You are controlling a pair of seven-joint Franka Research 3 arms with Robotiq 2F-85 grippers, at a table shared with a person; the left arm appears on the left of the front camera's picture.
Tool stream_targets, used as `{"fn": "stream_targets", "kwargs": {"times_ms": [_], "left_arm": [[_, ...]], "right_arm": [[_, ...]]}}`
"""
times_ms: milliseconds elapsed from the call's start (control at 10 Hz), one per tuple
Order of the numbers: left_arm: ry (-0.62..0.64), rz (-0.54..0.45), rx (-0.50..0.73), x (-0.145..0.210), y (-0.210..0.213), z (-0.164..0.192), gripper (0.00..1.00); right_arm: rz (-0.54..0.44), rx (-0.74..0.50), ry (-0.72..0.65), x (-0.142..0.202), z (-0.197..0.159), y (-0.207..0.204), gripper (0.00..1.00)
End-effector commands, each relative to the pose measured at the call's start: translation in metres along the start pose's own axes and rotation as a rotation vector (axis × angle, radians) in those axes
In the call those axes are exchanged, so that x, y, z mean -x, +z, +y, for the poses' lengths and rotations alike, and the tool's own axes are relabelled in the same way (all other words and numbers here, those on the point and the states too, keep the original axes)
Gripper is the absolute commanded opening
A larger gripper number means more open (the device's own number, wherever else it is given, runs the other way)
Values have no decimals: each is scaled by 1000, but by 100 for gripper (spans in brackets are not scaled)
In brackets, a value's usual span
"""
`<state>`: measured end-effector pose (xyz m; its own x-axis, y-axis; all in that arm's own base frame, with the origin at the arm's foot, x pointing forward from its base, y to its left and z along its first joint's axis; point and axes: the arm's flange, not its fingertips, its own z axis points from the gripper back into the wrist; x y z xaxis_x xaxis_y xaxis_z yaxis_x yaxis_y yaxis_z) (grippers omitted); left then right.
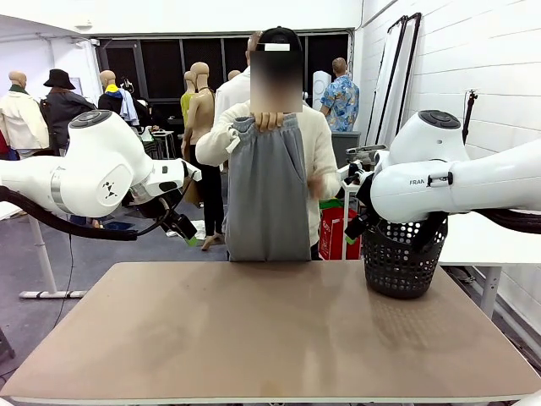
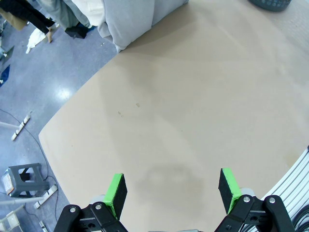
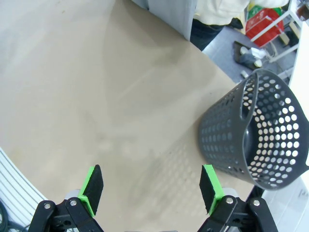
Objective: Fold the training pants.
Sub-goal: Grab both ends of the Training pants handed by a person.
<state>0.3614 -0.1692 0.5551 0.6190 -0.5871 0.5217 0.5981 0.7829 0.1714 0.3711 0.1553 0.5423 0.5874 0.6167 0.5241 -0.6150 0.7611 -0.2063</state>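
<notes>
Our left hand [image 2: 173, 187] and right hand [image 3: 151, 186] hover spread apart, empty, above the tabletop [image 1: 254, 338].
Nothing folded yet: we see the training pants [image 1: 267, 194] hanging in the person's grip, upper centre.

The light grey jersey training pants [image 2: 140, 19] and dark perforated plastic basket [image 2: 273, 4] run off the left wrist view's top edge.

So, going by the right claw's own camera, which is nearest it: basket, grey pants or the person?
1. Basket, on the table close beside the right gripper.
2. Training pants, hanging at the table's far edge.
3. Person, standing behind the pants.
</notes>
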Motion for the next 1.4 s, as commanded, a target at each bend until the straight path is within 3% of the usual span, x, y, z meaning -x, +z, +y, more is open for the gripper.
{"fn": "stream_targets", "kwargs": {"times_ms": [0, 1300], "left_arm": [[1, 0, 3, 0, -1, 0, 100], [1, 0, 3, 0, -1, 0, 100]], "right_arm": [[0, 0, 0, 0, 0, 0, 100], [0, 0, 0, 0, 0, 0, 100]]}}
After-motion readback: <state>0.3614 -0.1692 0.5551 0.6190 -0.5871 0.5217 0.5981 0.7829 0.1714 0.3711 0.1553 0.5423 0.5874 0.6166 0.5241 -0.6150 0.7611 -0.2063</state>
